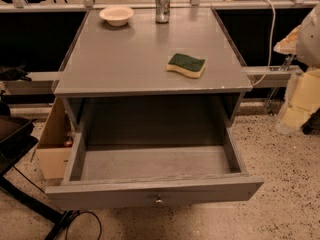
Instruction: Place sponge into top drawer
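The sponge (186,65), dark green on top with a yellow foam base, lies flat on the grey cabinet top (125,59), right of centre. The top drawer (150,164) is pulled fully out toward me and its inside is bare; the round metal knob (159,200) shows on its front panel. My gripper (299,101) shows as cream parts at the right edge of the view. It hangs beside the cabinet, well right of the sponge and apart from it, well above the height of the cabinet top.
A cream bowl (116,15) and a metal can (162,6) stand at the back of the cabinet top. A cardboard box (52,146) sits left of the cabinet, with black chair parts (17,144) and a cable (75,224) on the speckled floor.
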You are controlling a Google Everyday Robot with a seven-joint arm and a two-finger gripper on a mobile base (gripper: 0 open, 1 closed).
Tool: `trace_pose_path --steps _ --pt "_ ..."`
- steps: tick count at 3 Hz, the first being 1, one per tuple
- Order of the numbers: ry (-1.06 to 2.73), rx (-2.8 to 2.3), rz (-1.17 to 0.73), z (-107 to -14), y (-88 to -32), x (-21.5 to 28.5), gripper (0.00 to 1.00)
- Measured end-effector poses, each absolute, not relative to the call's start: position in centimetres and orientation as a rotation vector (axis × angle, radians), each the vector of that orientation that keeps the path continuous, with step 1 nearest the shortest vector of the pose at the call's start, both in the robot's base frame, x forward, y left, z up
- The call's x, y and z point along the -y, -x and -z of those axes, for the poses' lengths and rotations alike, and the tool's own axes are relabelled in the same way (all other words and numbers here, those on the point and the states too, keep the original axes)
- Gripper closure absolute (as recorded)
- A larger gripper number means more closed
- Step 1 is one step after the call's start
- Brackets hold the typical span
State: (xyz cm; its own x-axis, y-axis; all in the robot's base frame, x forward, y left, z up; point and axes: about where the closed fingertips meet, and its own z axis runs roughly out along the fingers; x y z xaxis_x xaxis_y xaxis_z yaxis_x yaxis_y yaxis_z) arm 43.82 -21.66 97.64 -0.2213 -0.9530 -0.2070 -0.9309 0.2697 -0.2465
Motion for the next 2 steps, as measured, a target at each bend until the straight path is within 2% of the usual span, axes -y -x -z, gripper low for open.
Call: trace_pose_path --steps 2 --pt "1.704 -2.221 0.093 -97.71 -44.26 21.59 0.0"
